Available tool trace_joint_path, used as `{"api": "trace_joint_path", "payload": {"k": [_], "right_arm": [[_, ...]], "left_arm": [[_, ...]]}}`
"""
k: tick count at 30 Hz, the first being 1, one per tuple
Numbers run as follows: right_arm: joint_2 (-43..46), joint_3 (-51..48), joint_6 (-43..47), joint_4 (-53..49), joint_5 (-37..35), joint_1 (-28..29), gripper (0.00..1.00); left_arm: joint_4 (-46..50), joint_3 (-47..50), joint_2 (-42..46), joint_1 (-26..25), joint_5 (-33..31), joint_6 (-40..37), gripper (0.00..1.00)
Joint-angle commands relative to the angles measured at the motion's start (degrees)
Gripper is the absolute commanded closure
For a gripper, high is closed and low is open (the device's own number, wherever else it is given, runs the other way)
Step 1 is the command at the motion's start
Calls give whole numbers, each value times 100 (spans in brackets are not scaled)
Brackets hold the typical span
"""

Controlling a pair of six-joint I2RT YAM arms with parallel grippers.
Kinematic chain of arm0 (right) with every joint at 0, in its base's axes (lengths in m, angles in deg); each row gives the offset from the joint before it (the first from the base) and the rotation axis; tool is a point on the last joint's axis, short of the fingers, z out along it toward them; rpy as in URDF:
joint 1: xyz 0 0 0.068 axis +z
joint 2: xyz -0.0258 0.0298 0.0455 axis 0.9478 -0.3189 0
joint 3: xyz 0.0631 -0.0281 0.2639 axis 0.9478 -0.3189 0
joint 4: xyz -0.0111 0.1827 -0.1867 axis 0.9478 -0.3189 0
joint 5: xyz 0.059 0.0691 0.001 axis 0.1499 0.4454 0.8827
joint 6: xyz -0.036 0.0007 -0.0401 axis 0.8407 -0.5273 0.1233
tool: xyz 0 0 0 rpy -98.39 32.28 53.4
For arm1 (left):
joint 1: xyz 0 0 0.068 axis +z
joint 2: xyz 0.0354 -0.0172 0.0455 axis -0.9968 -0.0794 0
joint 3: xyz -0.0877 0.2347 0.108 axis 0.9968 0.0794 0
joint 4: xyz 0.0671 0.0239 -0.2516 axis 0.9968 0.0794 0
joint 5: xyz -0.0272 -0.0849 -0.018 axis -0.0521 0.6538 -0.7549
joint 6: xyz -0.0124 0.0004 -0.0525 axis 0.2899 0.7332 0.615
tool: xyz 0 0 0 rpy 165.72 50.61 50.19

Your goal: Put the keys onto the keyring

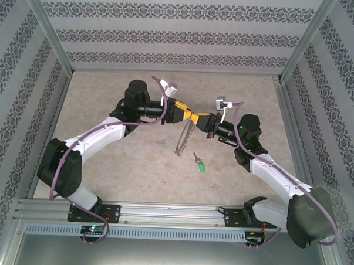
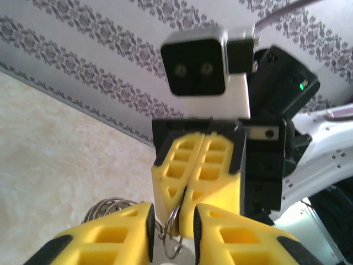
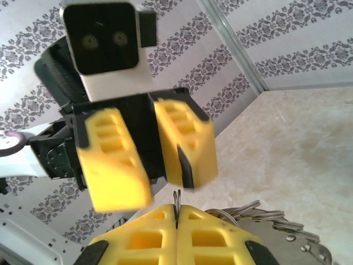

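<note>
Top view: both arms reach in over the middle of the table, tips meeting nose to nose above it. Left gripper comes from the left, right gripper from the right. The yellow fingers of the two nearly touch.

Keyring: held up off the table at the meeting point. It hangs down from the grippers as a thin grey strand with small dark links along it. Its lower end is near the table surface; I cannot tell whether it touches.

Right gripper, own wrist view: fingers pressed together, with a thin loop of keyring wire pinched in the seam and standing up just above the tips. More of the keyring fans out to the right, behind the fingers, as stacked wire coils. From the left wrist view the same gripper faces the camera. Its jaws are closed, and the wire comes out of their lower tip.

Left gripper, seen from the right wrist: fingers clearly apart, with a dark gap between them, clamped on nothing. In its own view the left gripper has a wire loop of the keyring standing in the gap, and neither pad presses it. A few coils show beside the left finger.

Key: lies flat on the table, green head toward the near edge, blade pointing up-left. It sits below and slightly right of the hanging keyring, apart from it and from both grippers.
</note>
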Motion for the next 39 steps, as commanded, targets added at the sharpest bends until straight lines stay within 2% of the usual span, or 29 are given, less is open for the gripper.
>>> {"api": "trace_joint_path", "payload": {"k": [1, 4, 9, 13, 17, 26, 39], "right_arm": [[56, -91, 82, 533, -193, -155, 100], [149, -148, 11, 794, -218, -226, 100], [137, -130, -98, 1175, -385, -224, 100], [55, -217, -253, 1624, -840, -174, 100], [-155, -170, -448, 2003, -957, -112, 100], [-528, 40, -532, 2352, -1089, 158, 100], [-779, 241, -598, 2508, -1099, 313, 100]], "left_arm": [[-1588, 462, 393, 292, -765, 965, 65], [-2171, 698, 520, 428, -981, 1624, 63], [-2533, 853, 539, 428, -1145, 2192, 62], [-3215, 1006, 374, 420, -1169, 2686, 62], [-3738, 1065, 121, 343, -1150, 3100, 62], [-4007, 1127, -91, 21, -1217, 3245, 63], [-4262, 1304, -132, -190, -1346, 3298, 65]]}}
